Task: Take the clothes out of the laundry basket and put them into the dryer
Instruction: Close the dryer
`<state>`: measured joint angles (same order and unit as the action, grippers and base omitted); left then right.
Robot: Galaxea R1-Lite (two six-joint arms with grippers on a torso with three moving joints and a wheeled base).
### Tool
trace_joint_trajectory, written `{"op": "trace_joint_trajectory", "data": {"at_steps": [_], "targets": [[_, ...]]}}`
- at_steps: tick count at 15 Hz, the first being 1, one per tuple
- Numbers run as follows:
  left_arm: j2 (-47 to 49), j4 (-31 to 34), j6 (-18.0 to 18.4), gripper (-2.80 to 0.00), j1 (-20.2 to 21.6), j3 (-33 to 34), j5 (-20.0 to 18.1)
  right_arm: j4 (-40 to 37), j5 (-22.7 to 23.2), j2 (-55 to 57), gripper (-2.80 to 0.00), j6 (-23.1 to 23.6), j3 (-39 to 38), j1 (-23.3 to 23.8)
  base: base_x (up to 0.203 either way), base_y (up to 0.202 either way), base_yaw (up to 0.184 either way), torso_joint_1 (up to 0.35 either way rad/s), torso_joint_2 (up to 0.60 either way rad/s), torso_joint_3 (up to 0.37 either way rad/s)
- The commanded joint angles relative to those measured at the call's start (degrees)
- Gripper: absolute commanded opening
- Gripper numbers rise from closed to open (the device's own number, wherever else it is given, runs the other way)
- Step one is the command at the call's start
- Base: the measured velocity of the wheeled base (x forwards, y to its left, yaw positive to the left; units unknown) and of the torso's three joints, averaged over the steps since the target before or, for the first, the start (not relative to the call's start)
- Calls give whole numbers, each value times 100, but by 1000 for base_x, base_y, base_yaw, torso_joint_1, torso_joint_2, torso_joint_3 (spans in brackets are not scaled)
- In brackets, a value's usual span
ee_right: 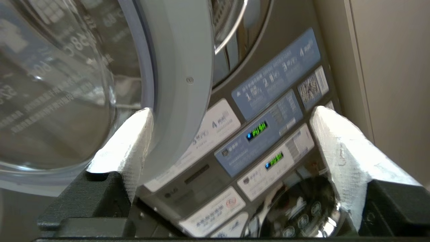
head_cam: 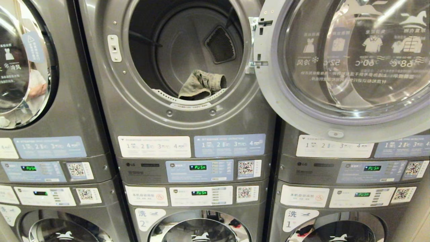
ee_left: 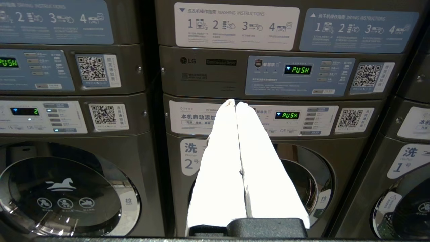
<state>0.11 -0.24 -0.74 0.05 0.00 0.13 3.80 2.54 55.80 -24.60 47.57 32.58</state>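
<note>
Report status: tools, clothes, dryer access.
Left tool shut, empty. Right tool open, empty, by open dryer door. One khaki garment on dryer lip. Basket unseen.

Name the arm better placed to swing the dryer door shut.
Right. Its gripper has open jaws beside the open door's rim; the left gripper, jaws shut, faces the lower control panels.

Olive garment (head_cam: 202, 85), grey dryer (head_cam: 188, 124)

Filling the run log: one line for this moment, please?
dryer door: open | olive garment: at drum's front edge | right hand: open, empty, near door | left hand: shut, parked
</note>
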Motion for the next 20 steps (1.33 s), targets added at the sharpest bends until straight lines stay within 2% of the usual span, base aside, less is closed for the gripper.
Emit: {"op": "trace_joint_trajectory", "data": {"at_steps": [1, 3, 7, 10, 14, 16, 20], "targets": [[-2, -2, -5, -280, 4, 9, 4, 302, 37, -92, -280, -1, -303, 100, 0, 0, 0, 0, 0, 0], [-2, -2, -5, -280, 4, 9, 4, 725, 114, -66, -280, -3, -599, 309, 0, 0, 0, 0, 0, 0], [-2, -2, -5, -280, 4, 9, 4, 816, 932, 318, -280, -73, -667, 1591, 0, 0, 0, 0, 0, 0], [-2, -2, -5, -280, 4, 9, 4, 944, 1120, 937, -280, -300, -435, 2171, 0, 0, 0, 0, 0, 0], [-2, -2, -5, -280, 4, 6, 4, 1199, 1144, 1603, -280, -323, -344, 2313, 0, 0, 0, 0, 0, 0], [-2, -2, -5, -280, 4, 9, 4, 1655, 1194, 2200, -280, -311, -163, 2293, 0, 0, 0, 0, 0, 0], [-2, -2, -5, -280, 4, 7, 4, 2622, 2073, 3268, -280, -217, 303, 2186, 0, 0, 0, 0, 0, 0]]}}
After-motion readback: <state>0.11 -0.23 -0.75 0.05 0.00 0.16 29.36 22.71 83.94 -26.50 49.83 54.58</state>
